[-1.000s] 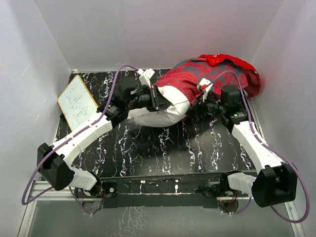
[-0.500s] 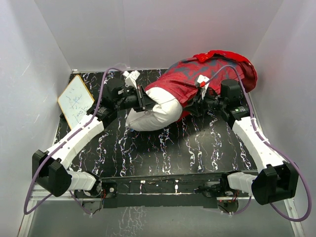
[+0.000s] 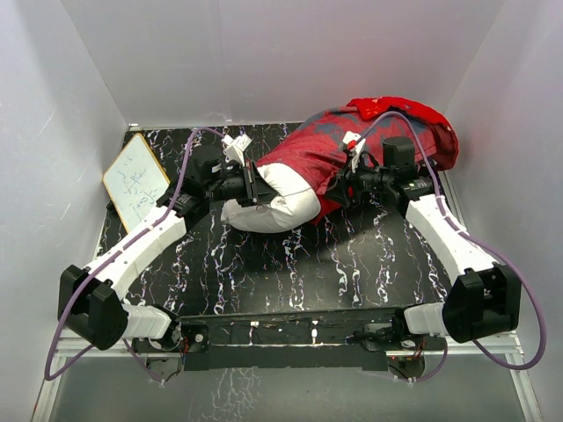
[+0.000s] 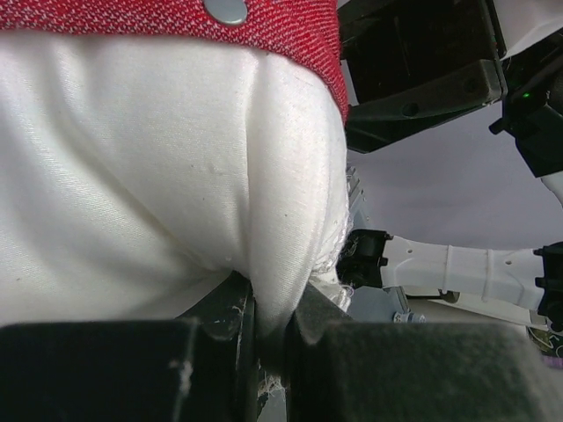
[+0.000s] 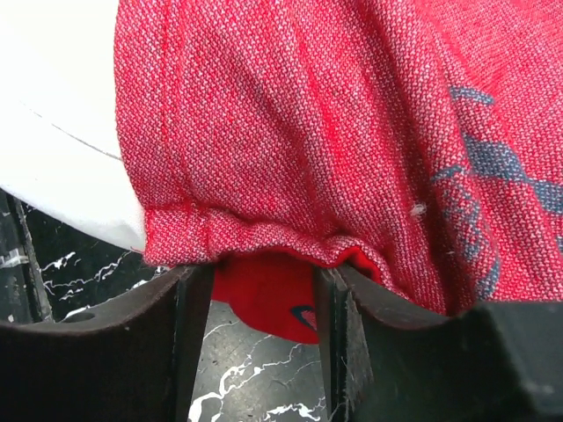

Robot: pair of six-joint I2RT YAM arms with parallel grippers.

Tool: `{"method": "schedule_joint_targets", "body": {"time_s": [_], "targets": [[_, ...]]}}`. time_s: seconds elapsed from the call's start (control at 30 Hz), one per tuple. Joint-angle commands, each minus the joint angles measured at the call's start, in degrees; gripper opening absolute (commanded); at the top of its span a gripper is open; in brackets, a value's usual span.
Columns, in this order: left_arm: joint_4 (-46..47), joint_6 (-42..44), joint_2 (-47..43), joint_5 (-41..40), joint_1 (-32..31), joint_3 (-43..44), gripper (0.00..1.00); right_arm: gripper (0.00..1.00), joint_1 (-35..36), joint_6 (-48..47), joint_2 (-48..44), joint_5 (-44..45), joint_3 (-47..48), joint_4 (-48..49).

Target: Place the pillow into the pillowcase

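The white pillow [image 3: 280,200] lies at the back middle of the table, its right part inside the red pillowcase [image 3: 352,145]. My left gripper [image 3: 252,185] is shut on a pinched fold of the pillow's bare left end. In the left wrist view the gripper [image 4: 273,308] squeezes white pillow [image 4: 132,158] cloth, with the pillowcase [image 4: 176,22] hem just above. My right gripper [image 3: 341,188] is at the pillowcase's near edge. In the right wrist view its jaws [image 5: 264,277] stand apart, with the pillowcase [image 5: 308,132] hem lying across their tips and a strip of pillow [image 5: 53,132] at left.
A small wood-framed whiteboard [image 3: 136,180] leans at the left side of the black marbled table [image 3: 290,264]. White walls close in the table on the left, back and right. The pillowcase's far end bunches against the right back corner [image 3: 435,132].
My left gripper has pulled the pillow to the left. My right gripper has also shifted left along the pillowcase's near edge, and the red cloth now lies further over the pillow.
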Motion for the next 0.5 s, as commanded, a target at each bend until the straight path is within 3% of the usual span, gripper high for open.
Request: {"method": "schedule_joint_targets", "body": {"time_s": [0.0, 0.03, 0.27, 0.47], "targets": [[4.56, -0.37, -2.81, 2.52, 0.64, 0.16, 0.0, 0.52, 1.27, -0.64, -0.4, 1.86, 1.5, 0.84], [4.83, -0.48, -2.71, 2.63, 0.65, 0.04, 0.0, 0.5, 1.41, -0.72, -0.17, 1.99, 1.39, 0.65], [4.29, 0.14, -2.58, 2.75, 1.21, 0.07, 0.0, 0.14, 2.52, -3.7, 1.09, -3.35, 4.39, -4.13], [-7.87, 10.96, -0.45, -4.26, 1.44, 4.2, 0.0, 0.08, 2.75, -0.92, -0.02, -10.6, 19.13, -3.23]]}}
